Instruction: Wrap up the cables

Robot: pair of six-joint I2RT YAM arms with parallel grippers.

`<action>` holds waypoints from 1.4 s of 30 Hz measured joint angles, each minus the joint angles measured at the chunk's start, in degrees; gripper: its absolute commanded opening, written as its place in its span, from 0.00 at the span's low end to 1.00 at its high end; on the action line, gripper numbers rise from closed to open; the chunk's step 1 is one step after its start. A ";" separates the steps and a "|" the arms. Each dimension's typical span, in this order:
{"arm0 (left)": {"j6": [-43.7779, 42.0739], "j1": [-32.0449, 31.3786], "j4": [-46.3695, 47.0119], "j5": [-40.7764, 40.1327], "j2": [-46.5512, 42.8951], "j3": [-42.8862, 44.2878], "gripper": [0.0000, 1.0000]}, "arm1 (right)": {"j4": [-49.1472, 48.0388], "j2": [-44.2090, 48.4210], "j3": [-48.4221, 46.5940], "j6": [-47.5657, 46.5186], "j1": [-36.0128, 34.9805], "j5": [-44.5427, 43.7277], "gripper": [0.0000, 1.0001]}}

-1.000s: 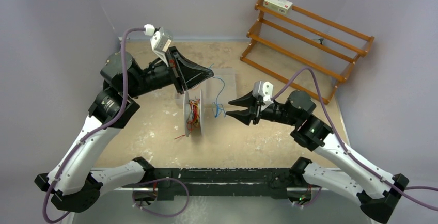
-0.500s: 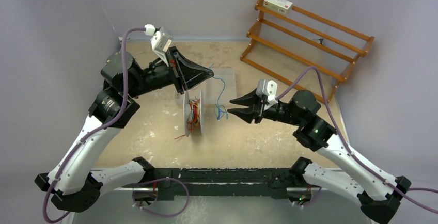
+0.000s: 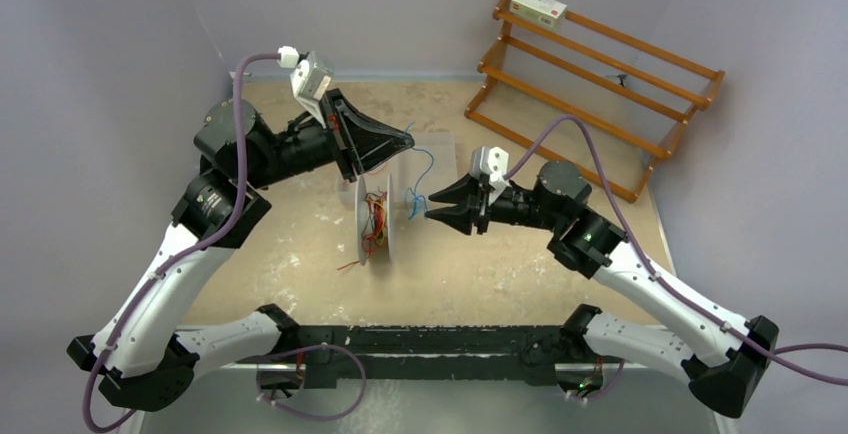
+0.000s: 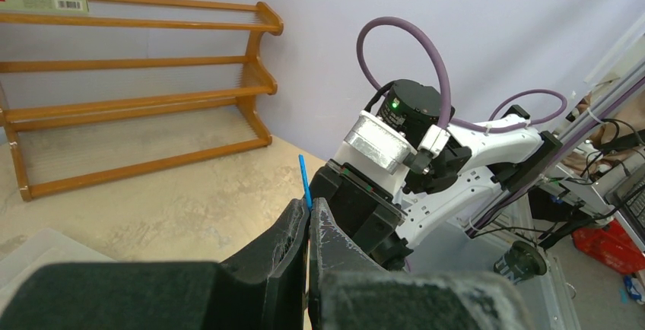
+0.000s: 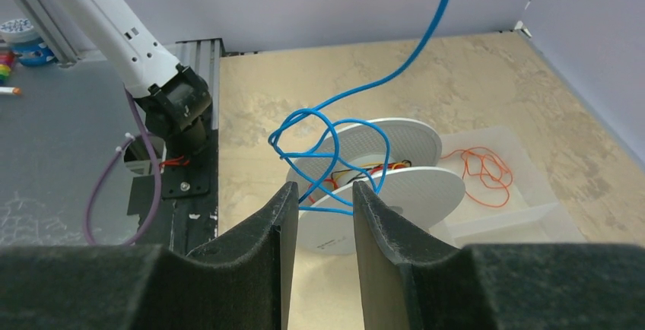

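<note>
Table (image 3: 300, 254): sandy, mottled top with grey walls around it; its near edge is hidden behind the black rail that carries the arm bases
Rack (image 3: 590, 74): wooden, several rails, at the far right corner; the left wrist view cuts off its left end
Left gripper (image 3: 408, 140): raised above the far side of the spool, jaws pressed together on the top end of the blue cable; in the left wrist view a short blue tip sticks up from between the fingertips (image 4: 297, 220)
Right gripper (image 3: 429, 206): just right of the spool, jaws partly apart; in its own view the blue loops lie in the gap between the fingers (image 5: 281, 216), but whether they touch cannot be told
Tray (image 3: 440, 149): clear plastic, behind the spool, faint from above and partly covered by the left gripper
Spool (image 3: 377, 219): white, standing on edge at mid-table; its core is hidden between the two flanges
Box (image 3: 538, 6): small, on the top rail of the rack; print too small to read
Blue cable (image 3: 424, 169): hangs from the left gripper and tangles into loops beside the right flange; its upper part runs out of the right wrist view
Red-orange cables (image 3: 375, 222): bunched between the flanges, one end trailing onto the table; another strand lies curled in the tray
</note>
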State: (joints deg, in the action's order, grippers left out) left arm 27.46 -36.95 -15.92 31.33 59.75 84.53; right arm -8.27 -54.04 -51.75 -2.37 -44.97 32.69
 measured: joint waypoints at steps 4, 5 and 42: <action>-0.02 0.00 0.00 -0.04 0.00 -0.07 0.00 | -0.50 0.09 -0.44 0.07 0.00 0.15 0.35; -0.02 0.00 0.00 -0.09 0.00 -0.07 0.00 | -0.70 0.09 -0.48 0.11 0.00 0.24 0.34; -9.09 0.00 -15.37 -34.49 -3.58 -1.09 0.00 | 1.05 19.61 3.17 2.01 0.00 -22.99 0.00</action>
State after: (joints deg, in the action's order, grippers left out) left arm 18.37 -36.95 -31.29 -3.16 56.16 83.44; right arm -7.22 -34.44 -48.58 -0.36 -44.97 9.69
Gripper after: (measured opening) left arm 0.010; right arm 0.008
